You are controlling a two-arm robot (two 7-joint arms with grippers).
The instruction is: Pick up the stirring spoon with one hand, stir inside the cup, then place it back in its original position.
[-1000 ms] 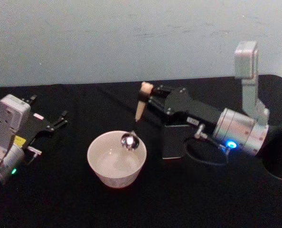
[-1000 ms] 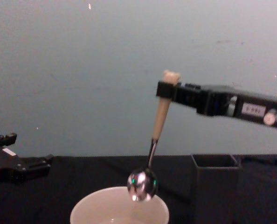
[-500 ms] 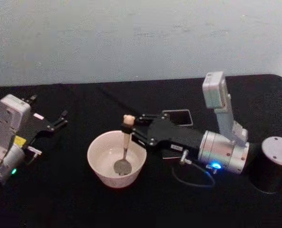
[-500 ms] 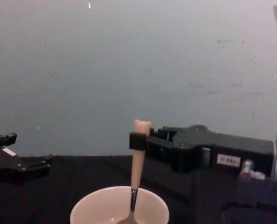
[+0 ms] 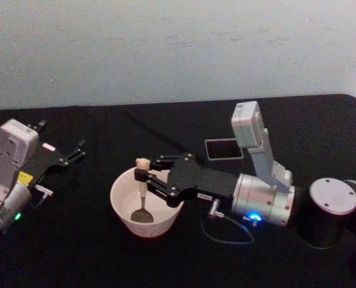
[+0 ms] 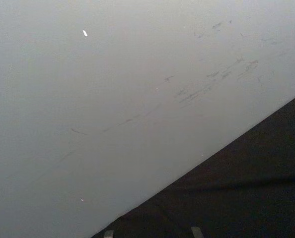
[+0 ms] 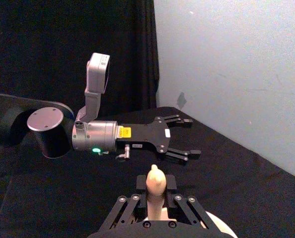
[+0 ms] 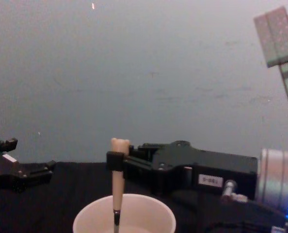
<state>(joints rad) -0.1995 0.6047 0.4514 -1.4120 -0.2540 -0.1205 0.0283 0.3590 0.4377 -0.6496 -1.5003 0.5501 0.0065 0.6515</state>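
Fingers [image 8: 114, 160] of R gripper [image 5: 143, 174] pinch spoon [image 5: 141, 192] just under bear head, bowl down in cup [image 5: 120, 187]; looks light, stiff, slick, so hold high & firm; L gripper [image 7: 189, 138] parked left, fingers spread.

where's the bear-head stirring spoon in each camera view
head view: the stirring spoon stands in the cup, left of centre, with its handle pinched by the right claw.
chest view: the stirring spoon is at bottom centre-left, upright, dipping into the cup.
right wrist view: the stirring spoon is at bottom centre, bear head up, clamped in the right claw.
left wrist view: faces the wall and black table.
shared landmark: the cream cup under the spoon.
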